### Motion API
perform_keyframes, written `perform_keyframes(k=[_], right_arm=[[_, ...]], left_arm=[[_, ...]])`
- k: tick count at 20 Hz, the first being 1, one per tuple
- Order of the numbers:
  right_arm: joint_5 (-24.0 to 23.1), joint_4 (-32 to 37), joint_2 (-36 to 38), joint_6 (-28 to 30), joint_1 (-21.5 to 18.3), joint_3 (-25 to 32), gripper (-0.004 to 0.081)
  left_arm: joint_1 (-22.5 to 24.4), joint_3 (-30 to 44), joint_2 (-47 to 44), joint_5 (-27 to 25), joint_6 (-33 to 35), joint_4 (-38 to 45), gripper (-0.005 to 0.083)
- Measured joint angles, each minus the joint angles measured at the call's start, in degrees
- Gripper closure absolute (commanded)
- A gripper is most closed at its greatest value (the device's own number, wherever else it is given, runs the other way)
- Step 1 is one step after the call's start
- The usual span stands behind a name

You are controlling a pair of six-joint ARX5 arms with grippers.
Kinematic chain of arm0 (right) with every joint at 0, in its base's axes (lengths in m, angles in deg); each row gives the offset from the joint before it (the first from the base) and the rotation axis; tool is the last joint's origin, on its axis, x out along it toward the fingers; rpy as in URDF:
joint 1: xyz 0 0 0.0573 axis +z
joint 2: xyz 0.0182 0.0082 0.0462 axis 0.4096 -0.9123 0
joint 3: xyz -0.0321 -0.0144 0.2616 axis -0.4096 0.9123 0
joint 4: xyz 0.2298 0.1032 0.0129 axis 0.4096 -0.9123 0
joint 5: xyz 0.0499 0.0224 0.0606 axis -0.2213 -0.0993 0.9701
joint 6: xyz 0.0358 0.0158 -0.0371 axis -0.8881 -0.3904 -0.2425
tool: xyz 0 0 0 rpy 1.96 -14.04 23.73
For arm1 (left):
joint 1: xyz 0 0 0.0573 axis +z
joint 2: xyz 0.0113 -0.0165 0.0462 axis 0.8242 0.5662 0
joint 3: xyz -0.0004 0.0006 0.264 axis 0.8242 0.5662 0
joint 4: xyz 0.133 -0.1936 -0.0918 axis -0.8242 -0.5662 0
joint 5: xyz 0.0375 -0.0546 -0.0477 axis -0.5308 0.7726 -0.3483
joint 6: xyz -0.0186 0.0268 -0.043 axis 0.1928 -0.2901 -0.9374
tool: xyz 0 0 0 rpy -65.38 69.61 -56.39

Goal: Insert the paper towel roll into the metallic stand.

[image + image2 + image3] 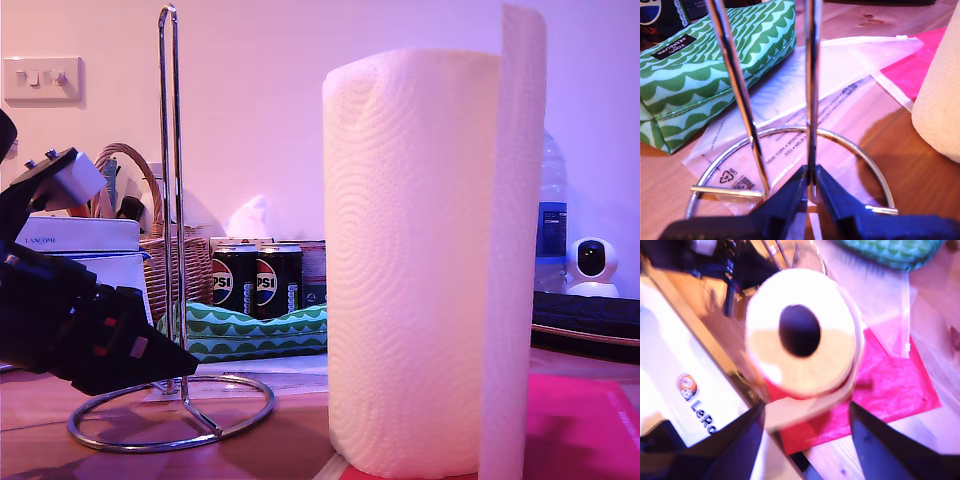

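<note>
Because the metallic stand point(172, 250) is light and would tip or slide as the roll goes on, my first hand point(811, 192) is clamped low on one of its upright rods, pinning the ring base to the tabletop point(900, 165). The paper towel roll point(425, 260) stands upright on a pink sheet point(895, 385) beside it, my second hand point(805, 440) spread wide above its core, ready to grip it.

The green pouch point(255, 333) and cans point(257, 280) crowd behind the metallic stand point(172, 250); its top stands unobstructed.
</note>
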Motion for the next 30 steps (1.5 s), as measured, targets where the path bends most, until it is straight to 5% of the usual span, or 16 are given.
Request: perform_keyframes(k=[8, 17, 20, 23, 30], right_arm=[[-3.43, 0.02, -8.02, -1.88, 10.45, -5.73, 0.0257], [-11.37, 0.02, -18.45, -1.9, 12.09, -5.7, 0.0262], [-11.39, -0.02, -19.43, -1.9, 12.35, -5.7, 0.0404], [-11.39, -0.22, -19.65, -1.68, 13.94, -5.7, 0.077], [-12.9, -0.35, -19.65, -1.42, 15.47, -5.7, 0.0782]], left_arm=[[0.0, -0.11, -0.02, 0.0, 0.0, -0.22, 0.0786], [0.0, -0.13, -0.02, 0.13, 0.0, -0.26, 0.0786], [0.0, -0.13, -0.02, 0.13, 0.0, -0.28, 0.0786], [0.0, -0.22, -0.02, 0.13, 0.48, -0.46, 0.0789], [0.07, -0.22, -0.02, 1.53, 1.7, -0.59, 0.0793]])
